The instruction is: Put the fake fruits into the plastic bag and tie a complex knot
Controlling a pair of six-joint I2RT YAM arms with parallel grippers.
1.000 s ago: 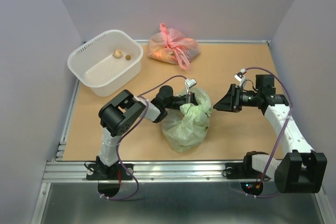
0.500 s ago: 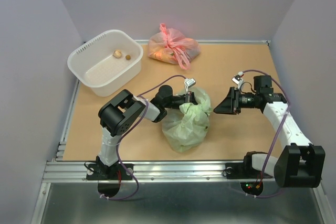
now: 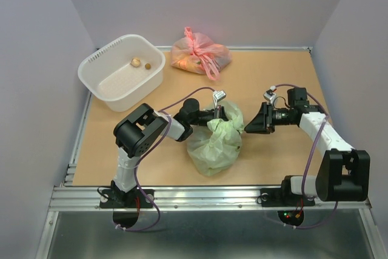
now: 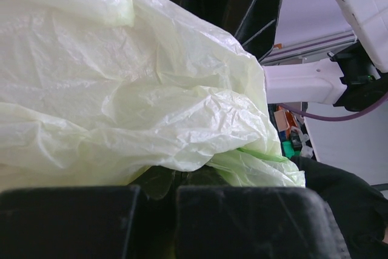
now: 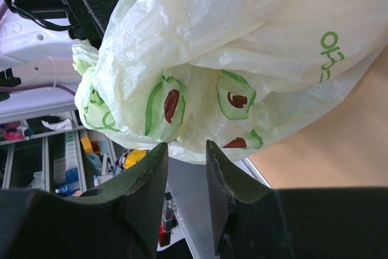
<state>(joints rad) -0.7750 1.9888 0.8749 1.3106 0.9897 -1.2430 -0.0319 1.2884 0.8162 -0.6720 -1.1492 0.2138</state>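
Observation:
The pale green plastic bag (image 3: 213,144) sits bunched on the table between the arms, its printed side filling the right wrist view (image 5: 242,59). My left gripper (image 3: 217,113) is shut on the bag's gathered top, and crinkled plastic (image 4: 151,89) runs into the closed jaws (image 4: 176,189). My right gripper (image 3: 248,127) is open, narrowly, just right of the bag; its fingertips (image 5: 185,147) sit at the bag's lower edge with nothing between them. The fake fruits are hidden inside the bag. No tied knot shows.
A white basket (image 3: 100,68) stands at the back left with two small tan things (image 3: 140,63) in it. A pink tied bag (image 3: 200,56) lies at the back centre. The left arm's cable arcs over the bag.
My right gripper has moved down a little, keeping about the same gap to the green bag. The left gripper and the bag have stayed still.

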